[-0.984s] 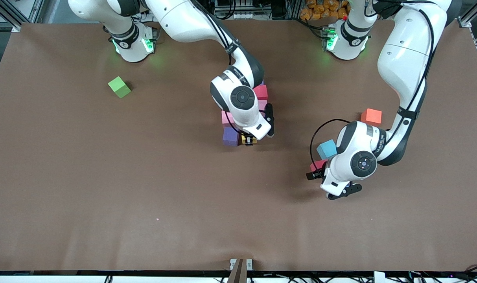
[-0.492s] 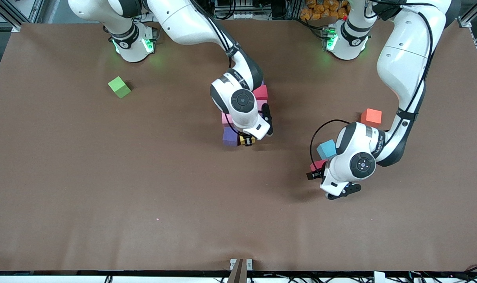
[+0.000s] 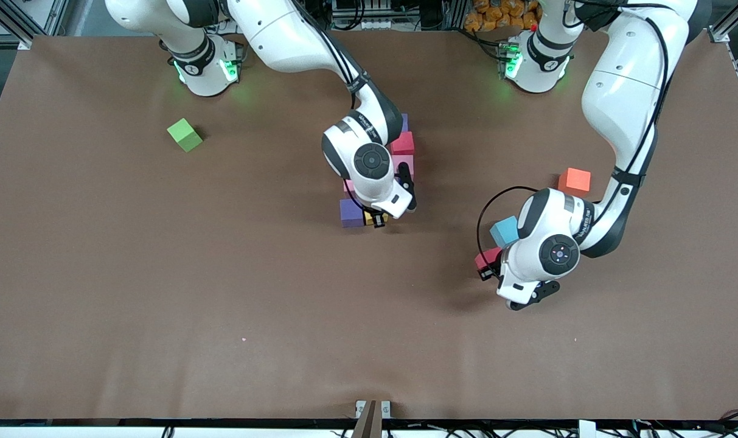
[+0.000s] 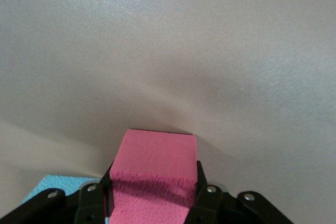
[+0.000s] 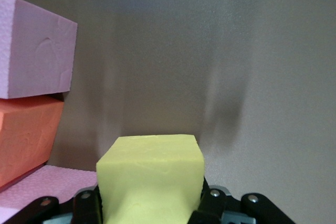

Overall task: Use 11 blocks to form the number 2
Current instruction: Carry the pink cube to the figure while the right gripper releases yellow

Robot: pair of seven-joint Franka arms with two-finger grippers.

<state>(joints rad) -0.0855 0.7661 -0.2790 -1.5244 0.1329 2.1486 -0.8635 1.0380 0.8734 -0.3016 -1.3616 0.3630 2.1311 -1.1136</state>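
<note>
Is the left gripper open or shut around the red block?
Shut on it: in the left wrist view the left gripper has both fingers pressed against the red block.

Even overhead light is falling on the worktop, soft shadows are pooling beneath each end effector, and wrist views are blurring close up.

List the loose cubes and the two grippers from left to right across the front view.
green cube → right gripper on a yellow cube → left gripper on a red cube → light blue cube → orange cube
</note>
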